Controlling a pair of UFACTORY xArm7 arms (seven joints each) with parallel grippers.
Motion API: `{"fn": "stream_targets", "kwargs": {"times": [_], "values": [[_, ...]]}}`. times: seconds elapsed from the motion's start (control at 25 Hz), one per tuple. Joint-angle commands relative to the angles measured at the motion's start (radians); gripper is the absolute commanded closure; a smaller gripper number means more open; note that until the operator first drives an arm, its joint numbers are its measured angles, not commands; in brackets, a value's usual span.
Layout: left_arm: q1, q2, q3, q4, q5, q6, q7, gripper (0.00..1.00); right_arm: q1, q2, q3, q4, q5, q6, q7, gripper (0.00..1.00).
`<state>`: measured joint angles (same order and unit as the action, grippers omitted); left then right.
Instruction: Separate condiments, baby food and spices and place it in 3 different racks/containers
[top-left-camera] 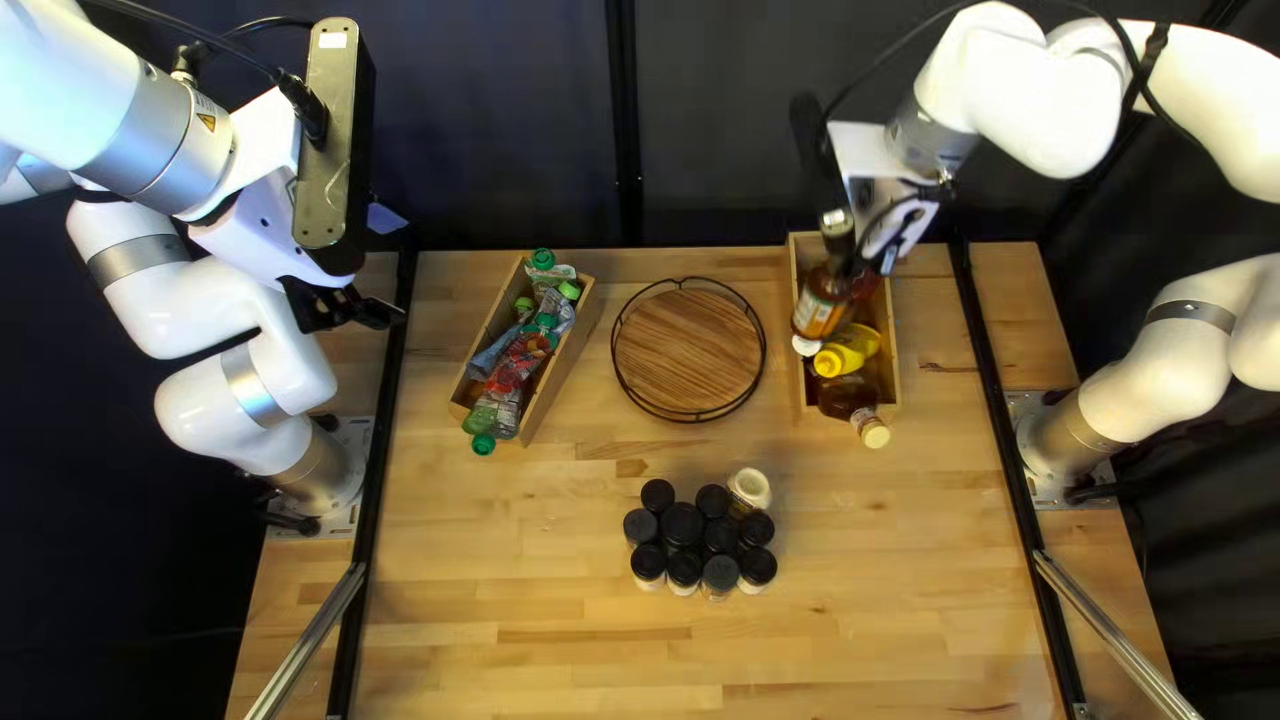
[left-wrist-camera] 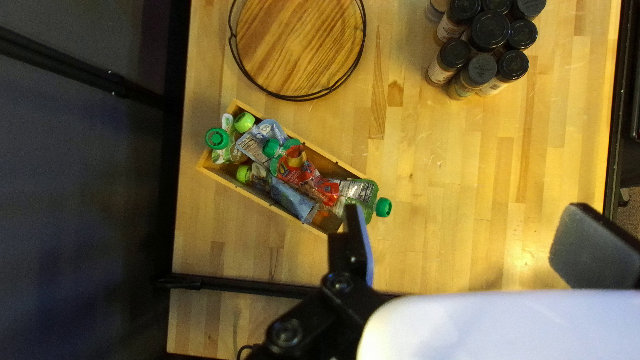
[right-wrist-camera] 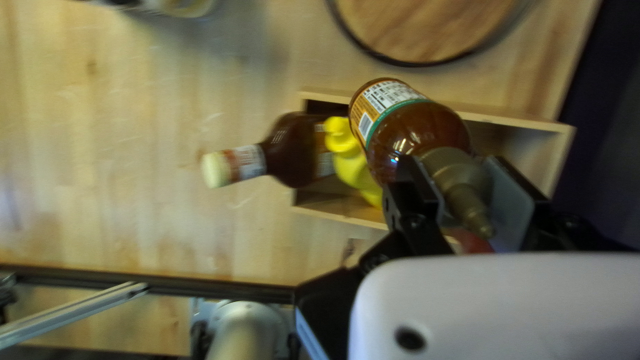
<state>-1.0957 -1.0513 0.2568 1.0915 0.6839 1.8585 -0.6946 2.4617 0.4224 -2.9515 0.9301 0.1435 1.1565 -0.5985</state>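
My right gripper [top-left-camera: 886,246] is over the right wooden box [top-left-camera: 892,380]. In the right wrist view my right gripper [right-wrist-camera: 463,193] is shut on the neck of a sauce bottle [right-wrist-camera: 400,127], tilted above the box. A yellow bottle [right-wrist-camera: 353,163] and a brown bottle [right-wrist-camera: 291,150] with a pale cap lie in that box, its neck over the rim. My left gripper [top-left-camera: 360,312] hangs left of the left box [top-left-camera: 560,363]; seen from its wrist, my left gripper [left-wrist-camera: 460,243] stands open and empty. Baby food pouches [left-wrist-camera: 300,173] fill the left box. Spice jars [top-left-camera: 683,524] stand grouped on the table.
A round wooden tray [top-left-camera: 688,351] with a black wire rim stands between the two boxes. Black rails [top-left-camera: 382,440] run along both sides of the table [top-left-camera: 534,587], and a dark curtain [top-left-camera: 500,120] hangs behind its far edge.
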Motion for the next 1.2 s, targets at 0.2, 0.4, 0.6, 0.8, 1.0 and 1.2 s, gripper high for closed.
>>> {"fn": "stream_targets", "kwargs": {"times": [0.2,0.4,0.6,0.8,1.0,1.2], "values": [[0.000,0.000,0.000,0.000,0.000,0.000,0.000,0.00,-0.079,0.002,0.015,-0.081,-0.139,-0.131,0.093,1.00],[0.000,0.000,0.000,0.000,0.000,0.000,0.000,0.00,-0.105,-0.011,0.048,-0.122,-0.214,-0.202,0.159,1.00],[0.000,0.000,0.000,0.000,0.000,0.000,0.000,0.00,-0.117,-0.015,0.056,-0.176,-0.239,-0.262,0.187,1.00],[0.000,0.000,0.000,0.000,0.000,0.000,0.000,0.00,-0.120,-0.013,0.060,-0.205,-0.244,-0.285,0.203,1.00],[0.000,0.000,0.000,0.000,0.000,0.000,0.000,0.00,-0.125,-0.049,0.065,-0.216,-0.250,-0.319,0.216,0.99],[0.000,0.000,0.000,0.000,0.000,0.000,0.000,0.00,-0.128,-0.085,0.062,-0.216,-0.245,-0.338,0.216,0.18]]}}
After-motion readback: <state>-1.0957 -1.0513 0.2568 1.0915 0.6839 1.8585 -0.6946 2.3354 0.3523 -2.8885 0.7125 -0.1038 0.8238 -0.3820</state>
